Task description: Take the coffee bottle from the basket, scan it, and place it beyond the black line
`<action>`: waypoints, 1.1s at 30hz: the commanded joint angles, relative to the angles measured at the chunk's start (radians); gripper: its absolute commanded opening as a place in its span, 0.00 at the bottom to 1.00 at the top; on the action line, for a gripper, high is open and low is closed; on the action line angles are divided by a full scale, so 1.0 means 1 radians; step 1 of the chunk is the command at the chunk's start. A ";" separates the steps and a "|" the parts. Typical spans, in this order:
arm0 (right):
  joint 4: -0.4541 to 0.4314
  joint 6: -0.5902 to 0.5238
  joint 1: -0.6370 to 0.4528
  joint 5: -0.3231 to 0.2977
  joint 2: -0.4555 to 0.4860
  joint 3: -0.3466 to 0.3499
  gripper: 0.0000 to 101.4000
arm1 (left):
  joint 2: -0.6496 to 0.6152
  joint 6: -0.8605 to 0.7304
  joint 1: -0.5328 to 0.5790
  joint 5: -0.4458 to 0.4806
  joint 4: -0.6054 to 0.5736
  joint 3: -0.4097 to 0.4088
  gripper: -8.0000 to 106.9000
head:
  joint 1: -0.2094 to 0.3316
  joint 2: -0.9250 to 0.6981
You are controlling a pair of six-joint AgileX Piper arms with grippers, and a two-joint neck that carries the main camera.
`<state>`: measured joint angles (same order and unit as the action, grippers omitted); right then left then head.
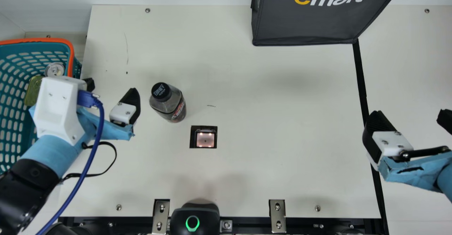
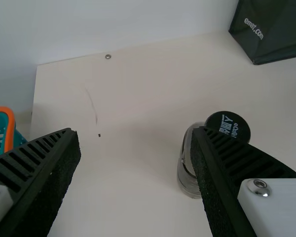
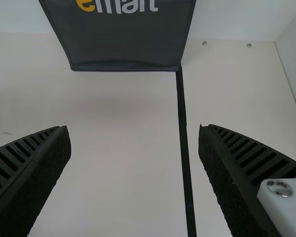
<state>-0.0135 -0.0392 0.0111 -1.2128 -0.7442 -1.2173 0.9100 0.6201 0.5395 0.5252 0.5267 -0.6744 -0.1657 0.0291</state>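
Coffee bottle [image 1: 168,102] is already out of the basket, apparently upright on the table [image 1: 268,86], label side exposed towards five o'clock (clock as per main view, twelve at top). Scan window [image 1: 206,139] is lit, near the bottle, between four and five o'clock; the spot is presumably chosen for a short carry to the scan. Whether scanning is done cannot be told.

Left gripper [image 1: 111,88] is just beside the bottle, between nine and ten o'clock. Fingers are spread wide, nothing held; either a grasp or a clearance seems intended. Basket [image 1: 72,53] is farther out at nine o'clock, a silver-topped can [image 1: 54,69] inside. Bag [image 1: 307,19] is placed at two o'clock, black line [image 1: 361,76] well apart at three. Right gripper [image 1: 409,114] is held at three o'clock too, by the line, fingers wide apart, nothing gripped; probably parked there for the placing side.

View differences: in the main view, the bottle's label and the lit window are given. In the left wrist view, the bottle is seen partly covered by one finger, outside the gap, so a sideways shift is needed before any grasp. In the right wrist view, the line is seen running between the two fingers; in the main view, it is overlapped by one finger.
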 commanded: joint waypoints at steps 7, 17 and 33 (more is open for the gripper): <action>0.000 0.000 0.000 0.000 0.000 0.000 0.90 | 0.011 0.251 0.131 0.051 0.142 -0.004 0.85 | 0.027 -0.002; 0.000 0.000 0.000 0.000 0.000 0.000 0.90 | 0.053 0.522 0.308 0.125 0.314 -0.012 0.85 | 0.027 -0.002; 0.000 0.000 0.000 -0.001 0.000 0.000 0.90 | 0.176 0.876 0.474 0.192 0.539 0.015 0.85 | 0.027 -0.002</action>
<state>-0.0135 -0.0392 0.0111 -1.2127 -0.7442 -1.2173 1.0802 1.4657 1.0152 0.7185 1.0574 -0.6609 -0.1657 0.0291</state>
